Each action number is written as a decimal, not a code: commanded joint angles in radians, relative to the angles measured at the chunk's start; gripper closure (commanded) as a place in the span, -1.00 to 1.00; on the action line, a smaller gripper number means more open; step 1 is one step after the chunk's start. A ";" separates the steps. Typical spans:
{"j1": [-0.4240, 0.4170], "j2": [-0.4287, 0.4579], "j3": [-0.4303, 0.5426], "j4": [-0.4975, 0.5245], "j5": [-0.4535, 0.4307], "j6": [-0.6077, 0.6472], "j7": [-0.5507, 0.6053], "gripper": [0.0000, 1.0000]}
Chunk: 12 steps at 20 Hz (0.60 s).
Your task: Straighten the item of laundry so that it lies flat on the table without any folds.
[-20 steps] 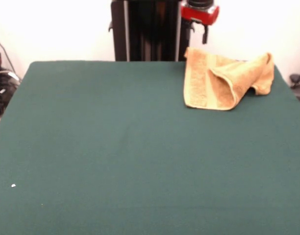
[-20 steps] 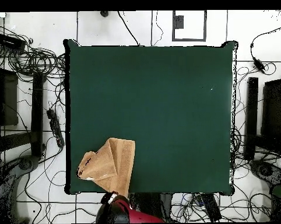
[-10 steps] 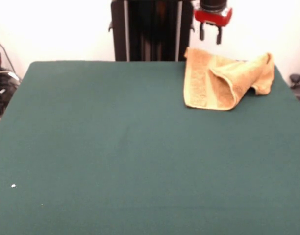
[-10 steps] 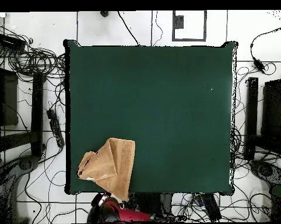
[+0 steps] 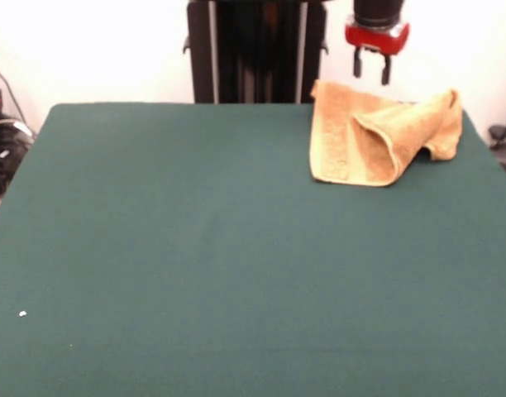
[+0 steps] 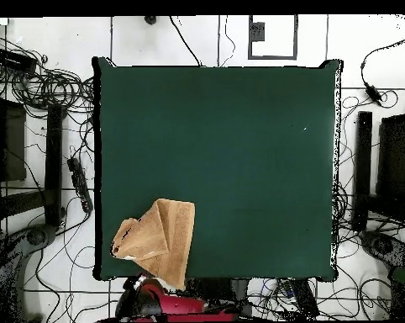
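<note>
The towel [image 5: 384, 136] is seen folded over itself at the upper right of the table [image 5: 195, 265]. The gripper [image 5: 374, 73] hangs just above its upper edge, fingers apart and empty. A loose outer corner should be chosen, then pulled outward.

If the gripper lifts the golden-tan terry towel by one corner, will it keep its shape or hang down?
The golden-tan terry towel probably hangs limp: it already lies folded over itself in soft humps. It looks light. On the dark green felt-like table it may drag rather than slide.
</note>
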 commanded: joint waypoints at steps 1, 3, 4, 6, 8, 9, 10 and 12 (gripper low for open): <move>0.069 -0.033 0.045 -0.216 0.121 0.056 0.173 -1.00; 0.110 -0.066 -0.002 -0.244 0.141 0.139 0.113 -1.00; 0.129 -0.080 -0.025 -0.261 0.149 0.180 0.084 -1.00; 0.159 -0.084 -0.057 -0.303 0.153 0.231 0.048 -1.00; 0.176 -0.076 -0.070 -0.346 0.150 0.262 0.041 -1.00; 0.186 -0.071 -0.079 -0.368 0.150 0.275 0.041 -1.00; 0.197 -0.066 -0.090 -0.389 0.146 0.287 0.040 -1.00; 0.210 -0.061 -0.108 -0.427 0.133 0.321 0.036 -1.00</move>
